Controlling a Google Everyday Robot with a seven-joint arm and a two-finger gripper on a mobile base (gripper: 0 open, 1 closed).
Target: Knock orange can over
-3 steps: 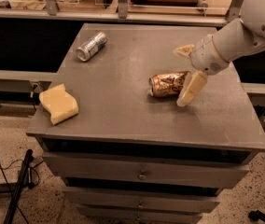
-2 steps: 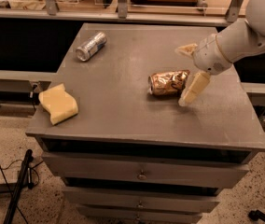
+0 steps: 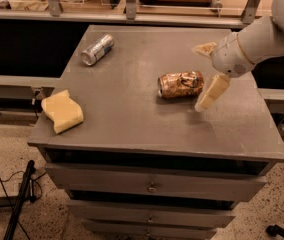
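Note:
The dented orange-gold can (image 3: 180,84) lies on its side on the grey cabinet top (image 3: 132,114), its silver top facing left. My gripper (image 3: 205,74) is just right of the can, open. One pale finger (image 3: 211,93) points down near the can's right end and the other pale finger (image 3: 204,48) sits behind it. The can is not between them. The white arm comes in from the upper right.
A silver-grey can (image 3: 97,49) lies on its side at the back left of the top. A yellow sponge (image 3: 62,110) sits at the front left edge. Drawers are below the top. A shelf rail runs along the back.
The gripper has shifted slightly to the right and away from the can. The can stays lying on its side but has rolled slightly toward the back.

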